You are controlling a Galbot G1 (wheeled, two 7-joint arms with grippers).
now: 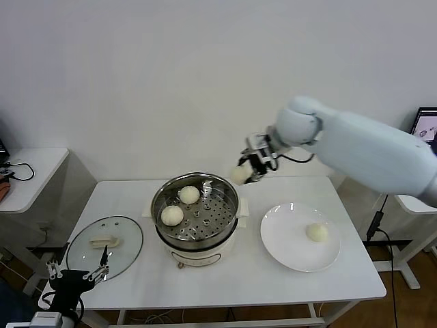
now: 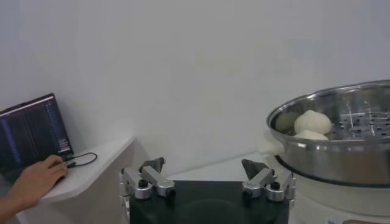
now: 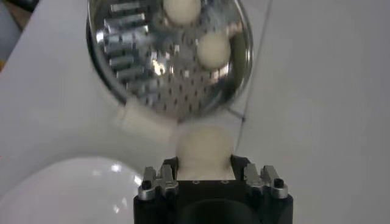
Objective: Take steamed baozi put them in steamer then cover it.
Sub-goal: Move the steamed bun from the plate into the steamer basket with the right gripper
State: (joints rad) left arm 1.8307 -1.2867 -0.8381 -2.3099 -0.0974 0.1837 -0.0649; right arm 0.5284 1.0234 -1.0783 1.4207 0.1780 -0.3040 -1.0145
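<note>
- Above the table [image 1: 205, 287], past the far right rim of the steamer [image 1: 196, 213], the right gripper [image 1: 246, 171] hangs in the air, clamped on one steamed baozi [image 1: 240, 173].
- From the right wrist view that bun [image 3: 204, 146] sits squeezed between the jaws, with the steamer's perforated tray [image 3: 167, 55] just beyond and below it.
- Two more baozi lie on the tray inside the pot: one [image 1: 189, 195] toward the back, another [image 1: 172, 215] toward the left side, both lower than the held bun and to its left.
- A fourth baozi [image 1: 316, 232] rests on the white plate [image 1: 287, 246], below the right gripper and to its right, on the near side.
- Just to the left of the pot, the glass cover [image 1: 104, 246] lies flat on the table, cream handle up, off the steamer.
- Down at the table's near-left corner the left gripper [image 1: 76, 273] waits with its fingers spread apart and nothing between them; its tips point toward the cover's near rim.
- From the left wrist view the steamer's steel rim [image 2: 332, 131] stands just beyond that gripper [image 2: 207, 179].
- Farther off on a side desk [image 2: 91, 170], a person's hand [image 2: 33, 179] rests by a laptop [image 2: 30, 131].
</note>
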